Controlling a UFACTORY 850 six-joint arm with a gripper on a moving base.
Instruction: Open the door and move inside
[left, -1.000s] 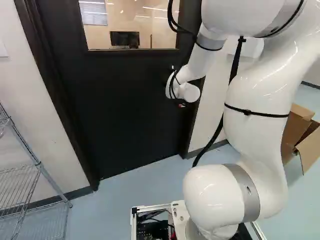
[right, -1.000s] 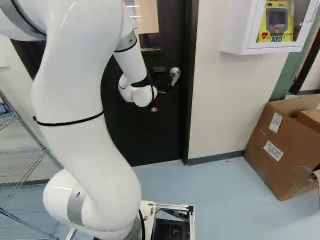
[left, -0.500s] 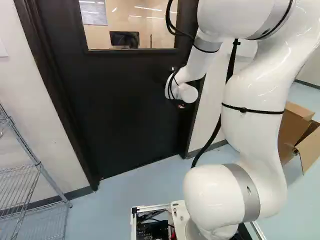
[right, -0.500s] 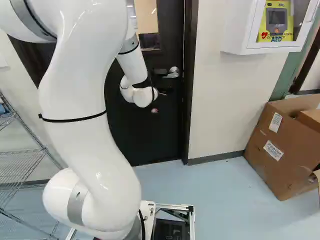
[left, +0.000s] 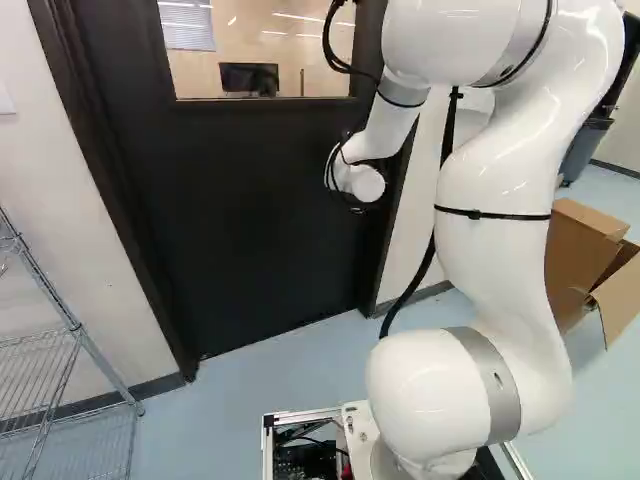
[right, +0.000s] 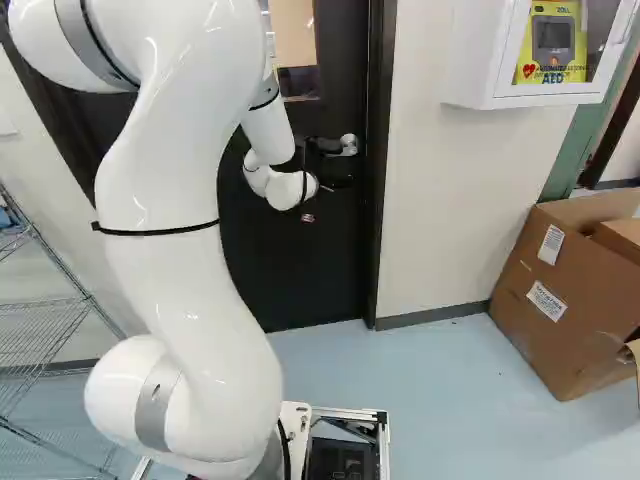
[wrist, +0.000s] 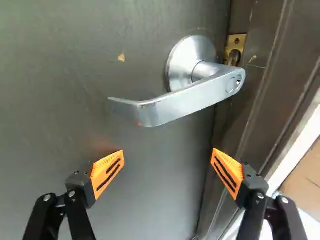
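Observation:
The black gripper is by the lever handle in the right base view. In the wrist view the gripper stands open, its orange pads wide apart, with nothing between them. Just ahead of it is the silver lever handle, roughly level with a slight slant, untouched by either pad. The dark door stands in its frame in the left base view; I cannot tell whether it is latched. A brass latch plate shows at the door's edge beside the handle.
A wire shelf stands left of the door. Right of the frame are the wall, a white AED cabinet and an open cardboard box on the floor. A window fills the door's upper part.
The arm's upper links have swung left in the left base view and right in the right base view. The lever sloped down more steeply a second ago. The base has not moved.

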